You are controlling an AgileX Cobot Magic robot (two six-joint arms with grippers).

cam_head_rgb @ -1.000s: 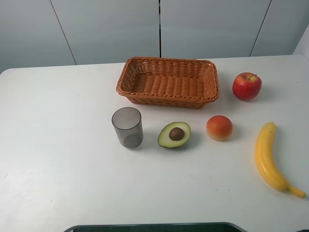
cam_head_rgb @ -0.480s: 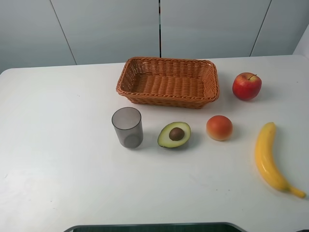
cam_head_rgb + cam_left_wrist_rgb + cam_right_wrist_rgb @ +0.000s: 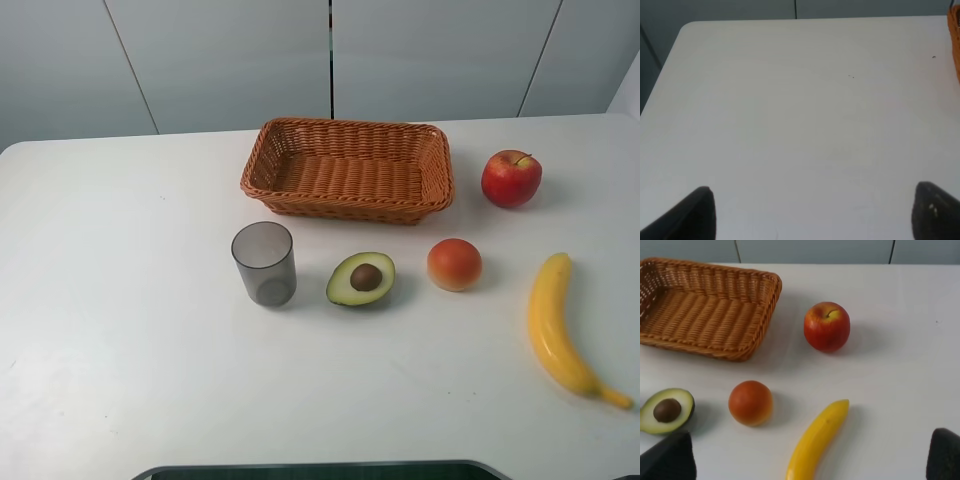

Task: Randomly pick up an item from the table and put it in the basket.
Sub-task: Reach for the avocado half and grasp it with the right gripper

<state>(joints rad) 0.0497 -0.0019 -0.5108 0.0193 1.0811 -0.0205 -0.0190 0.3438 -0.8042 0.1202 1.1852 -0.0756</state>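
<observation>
Both left gripper (image 3: 816, 215) and right gripper (image 3: 807, 460) gape wide, empty.

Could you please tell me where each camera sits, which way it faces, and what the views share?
Exterior high: mounted high at the table's near side, looking down at basket, cup, avocado, apple, banana; no arm shows.
Left wrist: on the left arm, facing bare table; left tool's open tips frame it.
Right wrist: on the right arm, facing basket and apple; right tool's open tips show.
Shared: exterior and right wrist both show basket, avocado, apple, banana.
</observation>
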